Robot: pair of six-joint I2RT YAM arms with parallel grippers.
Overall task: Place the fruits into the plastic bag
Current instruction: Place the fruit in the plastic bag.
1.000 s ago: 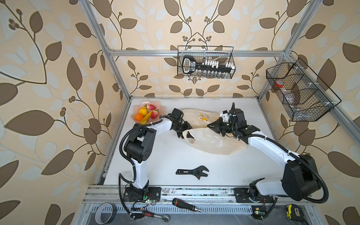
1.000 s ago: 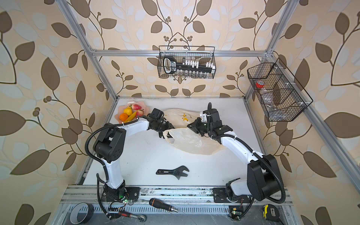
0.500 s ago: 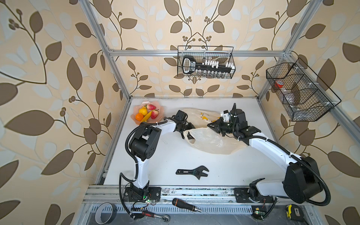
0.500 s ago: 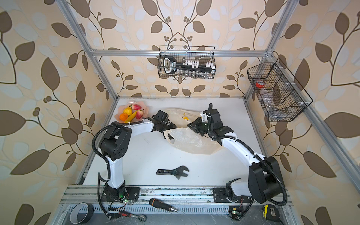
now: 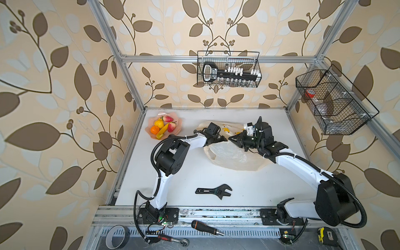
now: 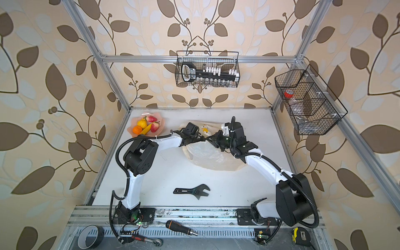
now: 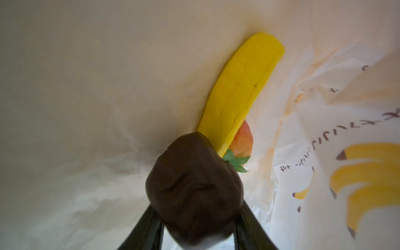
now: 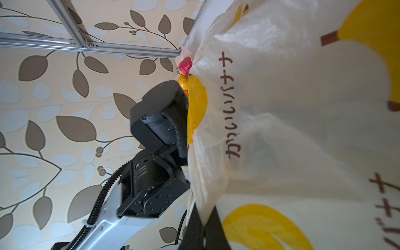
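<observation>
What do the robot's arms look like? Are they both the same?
Yes, twins. The left arm and right arm have smooth white tube links, chunky black box-shaped joints and a ribbed black cable looping alongside. Each ends in thin black fingers.

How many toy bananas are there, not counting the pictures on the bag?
2. One banana lies on the pink dish; a second banana lies inside the plastic bag. More may be hidden in there.
</observation>
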